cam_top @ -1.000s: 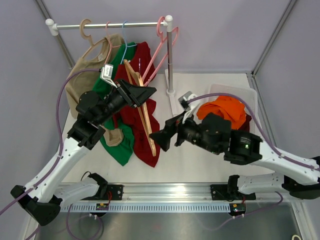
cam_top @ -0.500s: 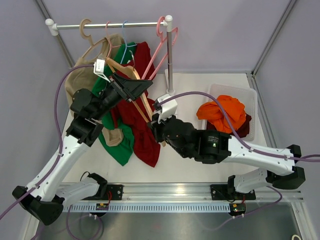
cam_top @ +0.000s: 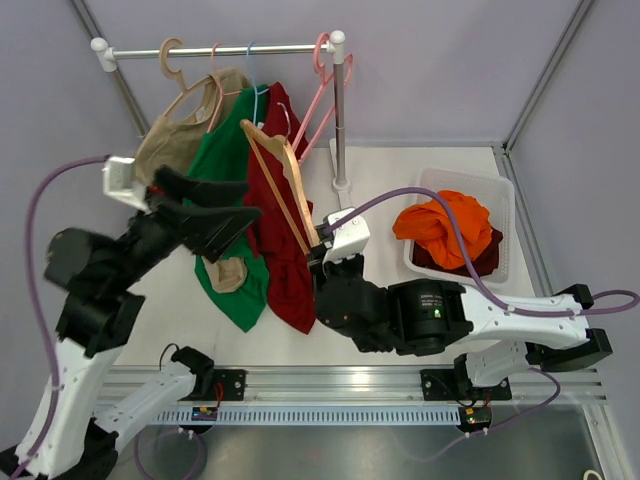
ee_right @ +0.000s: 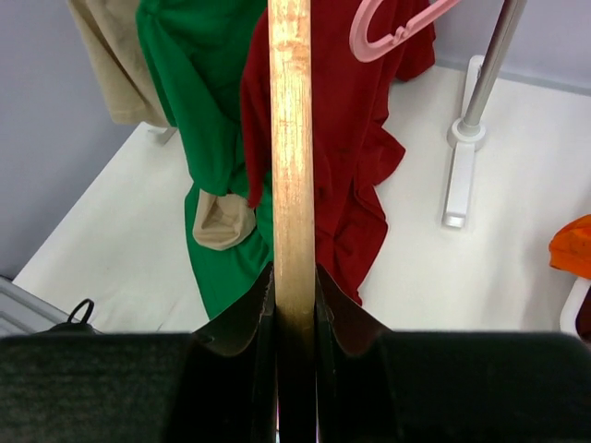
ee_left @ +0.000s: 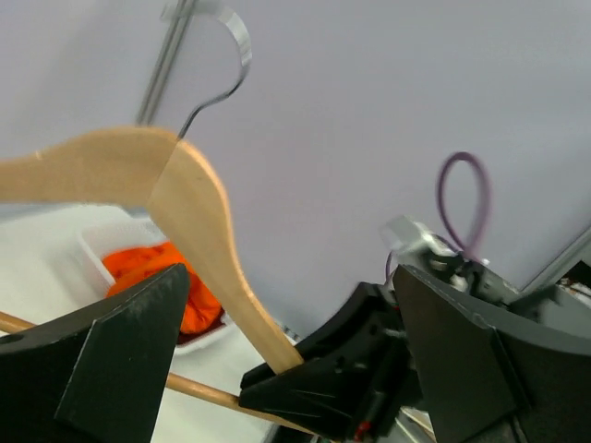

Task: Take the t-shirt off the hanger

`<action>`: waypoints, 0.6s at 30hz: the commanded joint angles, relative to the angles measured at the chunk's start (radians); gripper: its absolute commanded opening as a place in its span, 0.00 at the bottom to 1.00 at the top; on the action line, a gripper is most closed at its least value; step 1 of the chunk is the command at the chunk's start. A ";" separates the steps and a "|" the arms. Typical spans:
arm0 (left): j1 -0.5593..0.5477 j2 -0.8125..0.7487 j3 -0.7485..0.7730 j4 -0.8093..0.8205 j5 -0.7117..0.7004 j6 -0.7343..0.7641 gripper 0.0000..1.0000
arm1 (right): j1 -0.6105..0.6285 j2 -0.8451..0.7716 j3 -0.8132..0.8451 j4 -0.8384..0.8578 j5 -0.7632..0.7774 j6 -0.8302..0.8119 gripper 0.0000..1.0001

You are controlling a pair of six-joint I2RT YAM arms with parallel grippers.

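A bare wooden hanger (cam_top: 281, 188) with a metal hook (ee_left: 224, 55) stands tilted in front of a red t-shirt (cam_top: 290, 285) that hangs under the rack. My right gripper (cam_top: 318, 262) is shut on the hanger's lower end. In the right wrist view the wooden bar (ee_right: 292, 138) runs straight up from between that gripper's (ee_right: 294, 277) fingers. My left gripper (cam_top: 235, 203) is open to the left of the hanger and holds nothing. In the left wrist view the left gripper (ee_left: 295, 369) has its fingers (ee_left: 120, 355) wide apart, with the hanger (ee_left: 199, 231) beyond them. No cloth shows on the wood.
A green t-shirt (cam_top: 228, 170) and a beige one (cam_top: 180, 135) hang from the rack rod (cam_top: 225, 48), beside pink hangers (cam_top: 325, 90). The rack's post (cam_top: 341, 130) stands on a white base. A white bin (cam_top: 500, 195) at the right holds orange cloth (cam_top: 450, 225).
My left gripper opened, let go of the wooden hanger and pulled back to the left. My right gripper moved in and shut on the hanger's lower end.
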 commanded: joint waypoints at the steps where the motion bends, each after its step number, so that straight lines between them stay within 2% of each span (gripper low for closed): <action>1: 0.006 -0.091 0.128 -0.103 -0.008 0.153 0.99 | 0.022 0.004 0.107 -0.135 0.174 0.099 0.00; 4: 0.006 -0.189 0.111 -0.164 -0.084 0.216 0.99 | 0.029 0.035 0.175 -0.248 0.209 0.191 0.00; 7: 0.006 -0.266 0.053 -0.195 -0.105 0.236 0.99 | 0.028 0.029 0.137 -0.179 0.217 0.142 0.00; 10: 0.006 -0.336 -0.013 -0.215 -0.114 0.235 0.99 | -0.024 0.078 0.183 -0.222 0.206 0.168 0.00; 14: 0.006 -0.429 -0.124 -0.270 -0.157 0.247 0.99 | -0.147 0.185 0.253 -0.228 0.103 0.175 0.00; 18: 0.006 -0.476 -0.187 -0.290 -0.135 0.229 0.99 | -0.230 0.332 0.437 -0.228 0.067 0.165 0.00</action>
